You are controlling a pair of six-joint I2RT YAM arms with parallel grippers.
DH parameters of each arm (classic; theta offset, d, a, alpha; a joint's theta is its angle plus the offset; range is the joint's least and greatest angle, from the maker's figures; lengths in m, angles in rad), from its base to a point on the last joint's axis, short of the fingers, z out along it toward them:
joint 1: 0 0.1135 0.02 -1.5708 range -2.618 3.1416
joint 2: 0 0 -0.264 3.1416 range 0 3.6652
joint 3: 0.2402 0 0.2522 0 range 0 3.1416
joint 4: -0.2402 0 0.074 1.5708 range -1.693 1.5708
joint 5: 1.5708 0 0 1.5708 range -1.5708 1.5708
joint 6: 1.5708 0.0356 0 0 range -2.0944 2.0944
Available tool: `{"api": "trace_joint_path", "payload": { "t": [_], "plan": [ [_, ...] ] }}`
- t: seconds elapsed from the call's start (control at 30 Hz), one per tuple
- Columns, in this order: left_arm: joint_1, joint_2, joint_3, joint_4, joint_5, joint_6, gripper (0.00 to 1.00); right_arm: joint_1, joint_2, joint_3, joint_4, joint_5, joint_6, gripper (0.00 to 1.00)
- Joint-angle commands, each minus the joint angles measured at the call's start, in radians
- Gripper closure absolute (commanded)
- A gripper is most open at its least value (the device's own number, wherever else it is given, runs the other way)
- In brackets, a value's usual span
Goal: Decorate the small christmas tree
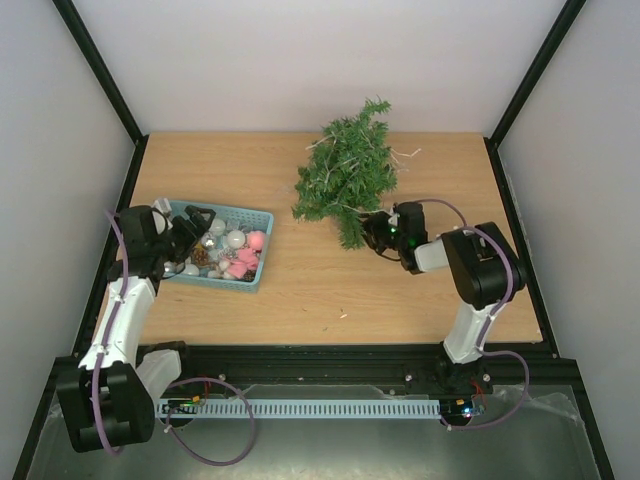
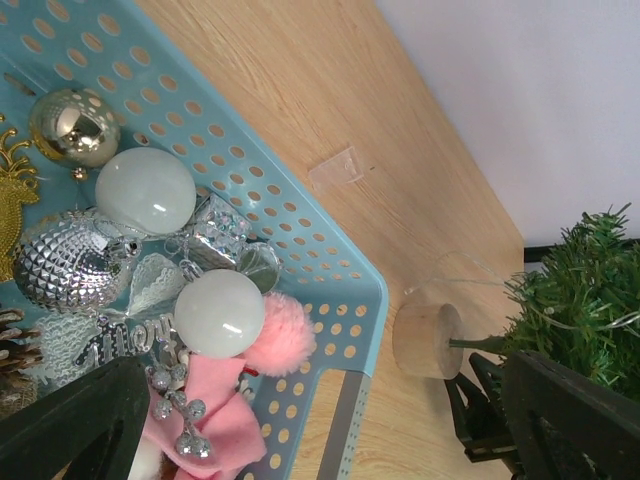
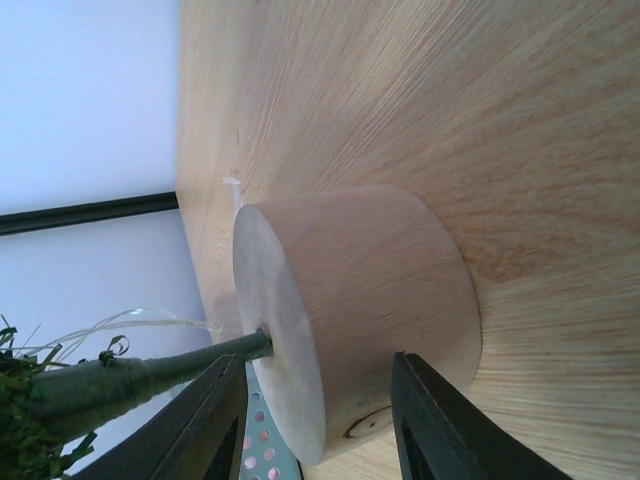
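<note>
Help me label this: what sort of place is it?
Probably a robot lab cell: white walls box in a wooden table, left arm and right arm bolted at its edge.

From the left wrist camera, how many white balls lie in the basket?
2 white balls: one near the gold ball, one beside the pink pompom. Others may be hidden.

The small christmas tree [image 1: 345, 175] stands upright on the right half of the surface [image 1: 300, 300], tip pointing up. Its dark green, bristly branches spread in a loose cone. Thin pale strands, possibly a wire, trail among them. A slim green trunk [image 3: 130, 375] runs into a round, pale wooden base [image 3: 370, 300], which rests flat on the surface.
</note>
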Motion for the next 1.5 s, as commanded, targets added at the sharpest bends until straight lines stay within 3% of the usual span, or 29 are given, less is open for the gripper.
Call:
{"api": "trace_joint_path", "payload": {
  "t": [0.0,0.5,0.67,0.87,0.97,1.23,1.33,1.47],
  "plan": [
    [0.014,-0.009,-0.001,0.006,0.028,0.013,0.01,0.003,0.028,0.050,-0.026,0.000,-0.021,0.60],
    [0.021,-0.004,0.007,-0.023,0.008,0.032,0.01,-0.022,0.130,0.198,-0.059,-0.016,-0.066,0.61],
    [0.021,0.003,-0.005,-0.037,-0.017,0.041,0.01,-0.045,0.099,0.167,-0.045,-0.024,-0.066,0.58],
    [0.021,0.041,-0.032,-0.005,-0.039,0.036,0.01,-0.095,-0.018,0.032,-0.029,-0.030,-0.070,0.45],
    [0.011,0.077,-0.026,0.002,-0.052,0.051,0.02,-0.119,-0.084,-0.035,-0.039,-0.043,-0.075,0.44],
    [-0.029,0.145,0.014,-0.047,-0.217,0.115,0.07,-0.122,-0.317,-0.114,-0.263,-0.042,-0.227,0.41],
    [-0.045,0.177,0.046,-0.075,-0.289,0.142,0.11,-0.123,-0.409,-0.115,-0.367,-0.037,-0.292,0.40],
    [-0.092,0.207,0.097,-0.117,-0.413,0.184,0.25,-0.123,-0.524,-0.115,-0.493,-0.022,-0.370,0.39]
  ]
}}
